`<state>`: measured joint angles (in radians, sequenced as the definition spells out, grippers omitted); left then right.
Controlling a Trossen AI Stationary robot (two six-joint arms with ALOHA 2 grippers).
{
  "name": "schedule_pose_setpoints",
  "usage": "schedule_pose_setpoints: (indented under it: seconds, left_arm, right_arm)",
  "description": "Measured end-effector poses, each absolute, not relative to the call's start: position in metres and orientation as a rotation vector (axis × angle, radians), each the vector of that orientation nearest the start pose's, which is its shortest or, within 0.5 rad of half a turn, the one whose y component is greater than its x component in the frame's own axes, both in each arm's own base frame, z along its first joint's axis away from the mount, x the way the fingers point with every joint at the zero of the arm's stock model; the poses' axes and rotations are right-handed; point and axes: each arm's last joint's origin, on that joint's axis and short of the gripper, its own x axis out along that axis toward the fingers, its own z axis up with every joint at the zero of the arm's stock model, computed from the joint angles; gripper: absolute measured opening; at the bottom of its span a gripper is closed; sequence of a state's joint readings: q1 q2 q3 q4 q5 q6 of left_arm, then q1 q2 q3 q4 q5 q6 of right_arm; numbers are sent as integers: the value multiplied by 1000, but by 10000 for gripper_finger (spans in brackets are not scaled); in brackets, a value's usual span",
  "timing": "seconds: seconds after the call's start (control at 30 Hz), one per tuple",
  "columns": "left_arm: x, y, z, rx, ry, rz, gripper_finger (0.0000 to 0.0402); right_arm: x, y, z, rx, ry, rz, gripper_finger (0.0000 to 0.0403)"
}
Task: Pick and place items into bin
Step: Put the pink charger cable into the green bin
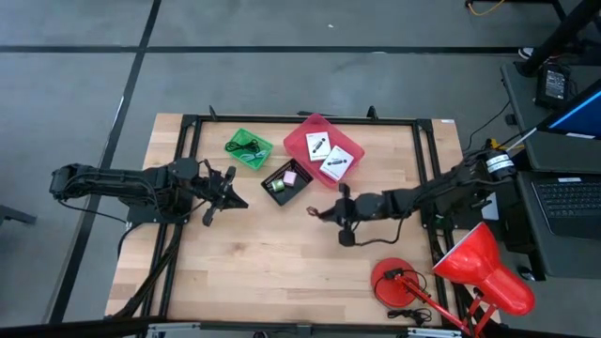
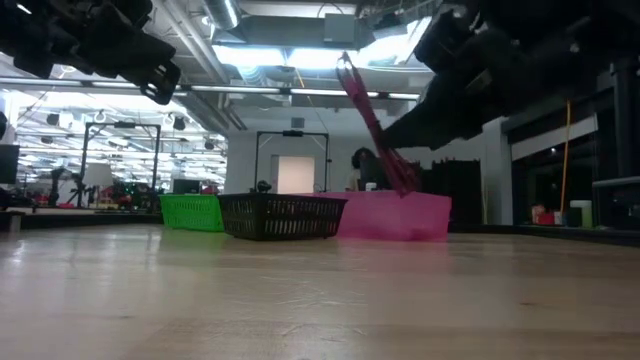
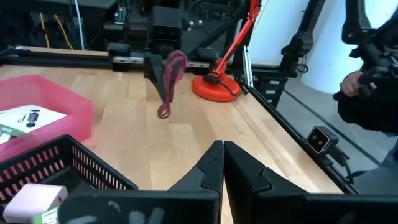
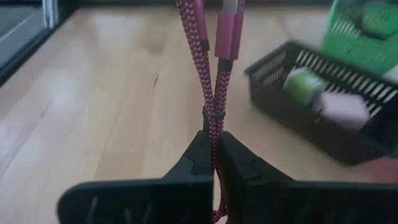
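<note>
- The right gripper (image 4: pixel 213 163) has its jaws clamped on the maroon cord (image 4: pixel 208 74), holding it above the table (image 1: pixel 282 263) near the black basket (image 1: pixel 286 182).
- The left gripper (image 1: pixel 228 191), jaws pressed together and empty, hangs just left of that basket.
- Two white cards (image 1: pixel 329 155) lie in the pink bin (image 1: pixel 299 138).

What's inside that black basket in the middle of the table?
The black basket holds a pale pink block and a small green-and-dark item. Whether anything lies under them cannot be seen.
</note>
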<state>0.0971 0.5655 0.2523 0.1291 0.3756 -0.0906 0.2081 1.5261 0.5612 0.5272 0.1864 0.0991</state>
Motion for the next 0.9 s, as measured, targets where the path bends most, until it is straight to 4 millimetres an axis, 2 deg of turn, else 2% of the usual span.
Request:
schedule_pose_setpoints:
  seconds: [0.1,0.27,0.57,0.9]
  left_arm:
    - [142,4,209,-131,191,-253,8]
    - [143,8,209,-118,186,-107,8]
    - [143,15,210,-15,171,147,8]
    - [144,17,220,53,77,184,11]
  right_arm:
    - [276,45,158,-15,348,-11,0]
    - [271,37,159,-79,246,-11,0]
    - [266,19,156,-74,201,-6,0]
    - [268,12,167,-66,89,-20,0]
